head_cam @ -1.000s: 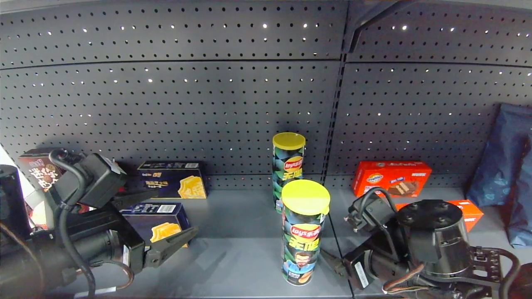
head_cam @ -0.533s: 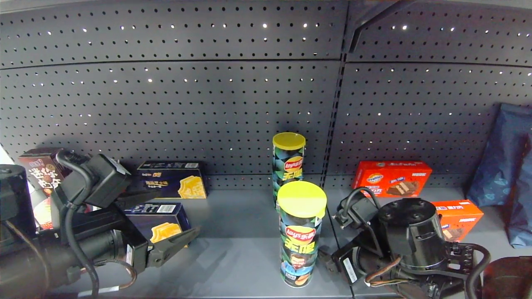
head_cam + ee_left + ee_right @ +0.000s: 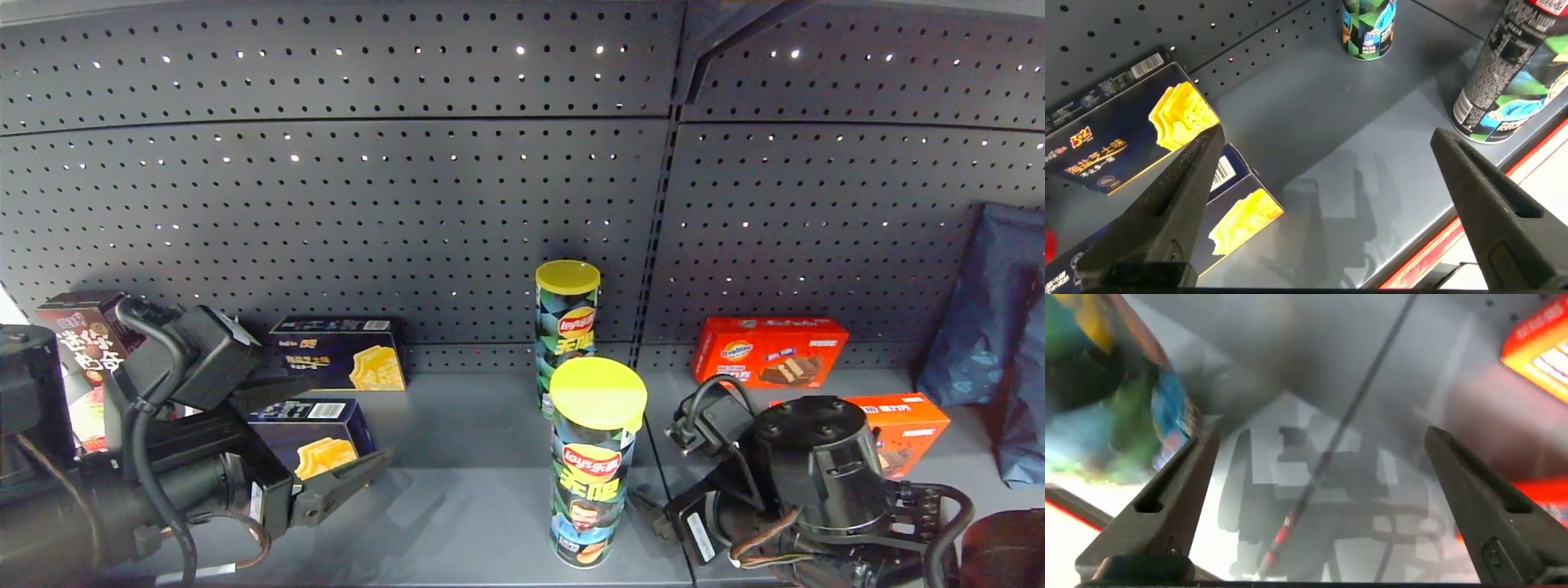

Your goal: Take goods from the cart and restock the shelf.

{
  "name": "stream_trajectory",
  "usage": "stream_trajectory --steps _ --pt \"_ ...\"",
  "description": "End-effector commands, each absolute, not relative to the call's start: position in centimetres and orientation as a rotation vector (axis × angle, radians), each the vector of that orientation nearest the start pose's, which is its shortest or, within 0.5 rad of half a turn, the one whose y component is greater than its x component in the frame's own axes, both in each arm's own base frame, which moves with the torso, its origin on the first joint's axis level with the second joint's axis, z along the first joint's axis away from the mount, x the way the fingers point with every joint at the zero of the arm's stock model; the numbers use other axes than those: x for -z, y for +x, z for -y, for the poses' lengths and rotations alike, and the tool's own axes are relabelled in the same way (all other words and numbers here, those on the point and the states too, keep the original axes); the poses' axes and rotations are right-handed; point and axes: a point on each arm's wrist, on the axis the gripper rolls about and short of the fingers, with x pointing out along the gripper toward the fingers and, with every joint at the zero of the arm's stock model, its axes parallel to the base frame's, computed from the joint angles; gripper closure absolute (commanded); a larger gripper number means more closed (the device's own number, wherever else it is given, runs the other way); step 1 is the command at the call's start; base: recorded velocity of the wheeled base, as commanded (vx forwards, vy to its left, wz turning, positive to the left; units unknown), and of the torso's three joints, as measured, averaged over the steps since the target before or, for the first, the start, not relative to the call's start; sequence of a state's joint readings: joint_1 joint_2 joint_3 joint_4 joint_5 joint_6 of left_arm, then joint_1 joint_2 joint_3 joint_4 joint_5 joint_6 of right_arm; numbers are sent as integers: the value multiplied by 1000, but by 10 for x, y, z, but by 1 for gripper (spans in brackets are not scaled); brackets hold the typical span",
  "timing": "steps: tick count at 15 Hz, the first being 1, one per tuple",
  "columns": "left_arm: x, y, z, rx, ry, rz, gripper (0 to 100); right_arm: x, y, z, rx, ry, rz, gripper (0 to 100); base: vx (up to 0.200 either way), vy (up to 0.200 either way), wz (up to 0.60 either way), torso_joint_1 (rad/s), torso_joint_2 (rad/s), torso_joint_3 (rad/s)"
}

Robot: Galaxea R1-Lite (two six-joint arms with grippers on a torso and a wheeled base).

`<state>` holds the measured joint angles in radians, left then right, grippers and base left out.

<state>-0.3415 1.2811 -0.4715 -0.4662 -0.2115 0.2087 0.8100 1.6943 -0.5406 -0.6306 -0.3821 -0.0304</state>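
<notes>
Two tall chip cans with yellow lids stand upright on the grey shelf, the front can near the shelf's edge and the back can by the pegboard. My right gripper is open just to the right of the front can, low at its base, with nothing between its fingers. My left gripper hangs open over the left part of the shelf, beside two dark blue boxes. The left wrist view shows my left gripper open, with both cans farther off.
A second dark blue box lies against the pegboard, and a brown box stands at the far left. Two orange boxes lie right of the cans, with a blue bag at the far right. Bare shelf lies between the boxes and the cans.
My right arm shifted left toward the front can, then a little back to the right. The front can's top swayed slightly. My left arm stayed almost still.
</notes>
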Motion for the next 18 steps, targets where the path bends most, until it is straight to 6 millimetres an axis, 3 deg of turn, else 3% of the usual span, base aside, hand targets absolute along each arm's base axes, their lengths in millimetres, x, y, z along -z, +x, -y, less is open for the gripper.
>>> stream_trajectory --steps 1,4,9,18 --pt "-178 173 67 583 225 -290 0 -124 175 -172 -427 -319 -418 0 0 0 0 0 0 0" --pt "-178 173 67 585 224 -293 0 -127 160 -167 -481 -311 -405 0 0 0 0 0 0 0" --pt "-175 172 66 584 226 -301 0 -126 152 -176 -555 -316 -405 0 0 0 0 0 0 0" --pt "-175 172 66 582 224 -303 0 -116 160 -188 -581 -335 -440 0 0 0 0 0 0 0"
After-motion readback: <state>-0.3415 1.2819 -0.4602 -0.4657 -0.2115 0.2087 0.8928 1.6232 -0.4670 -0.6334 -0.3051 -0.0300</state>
